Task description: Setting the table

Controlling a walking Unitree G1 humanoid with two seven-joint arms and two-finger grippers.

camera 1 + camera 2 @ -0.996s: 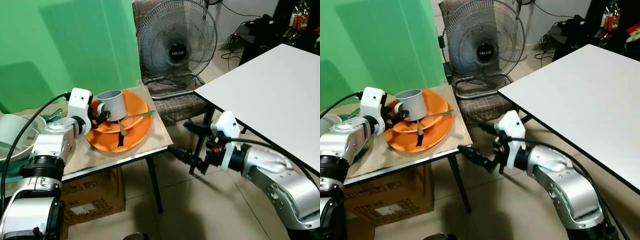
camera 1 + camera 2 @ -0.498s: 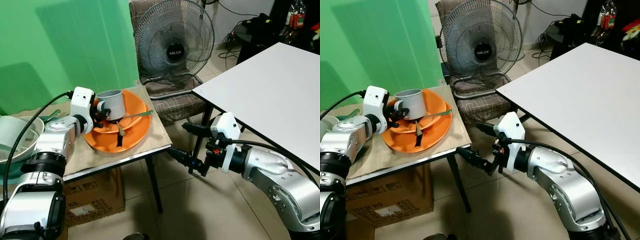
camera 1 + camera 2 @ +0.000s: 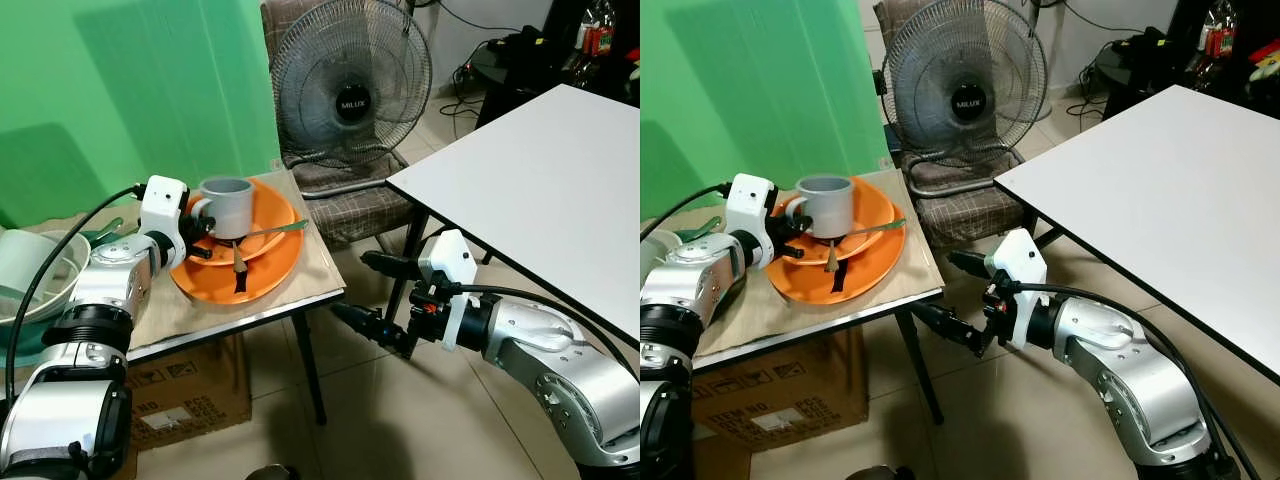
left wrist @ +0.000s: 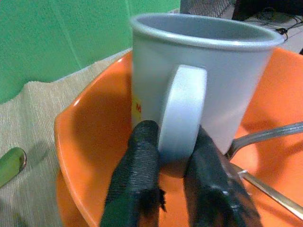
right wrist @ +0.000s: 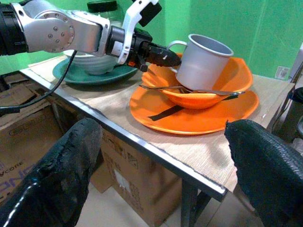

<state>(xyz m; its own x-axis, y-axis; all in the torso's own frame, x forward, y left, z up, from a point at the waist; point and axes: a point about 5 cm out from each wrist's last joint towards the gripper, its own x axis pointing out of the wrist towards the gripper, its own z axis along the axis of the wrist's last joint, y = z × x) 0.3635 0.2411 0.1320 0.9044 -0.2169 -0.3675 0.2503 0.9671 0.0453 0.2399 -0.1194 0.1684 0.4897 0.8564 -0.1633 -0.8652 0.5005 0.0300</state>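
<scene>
In the left eye view, a grey mug is seen standing in an orange bowl, which is stacked on an orange plate on a small counter. The mug's handle is gripped by the left gripper. A fork is laid across the bowl. The right gripper is held low between this counter and a white counter, its jaws spread wide and empty. A fan is seen behind.

In the left wrist view, the mug's handle is pinched between the two black fingers, with the jaws closed onto it.

In the right wrist view, the wide-apart fingers are seen on either side, with the mug tilted in the bowl beyond. A pale bowl on a green plate is seen farther along the counter.
</scene>
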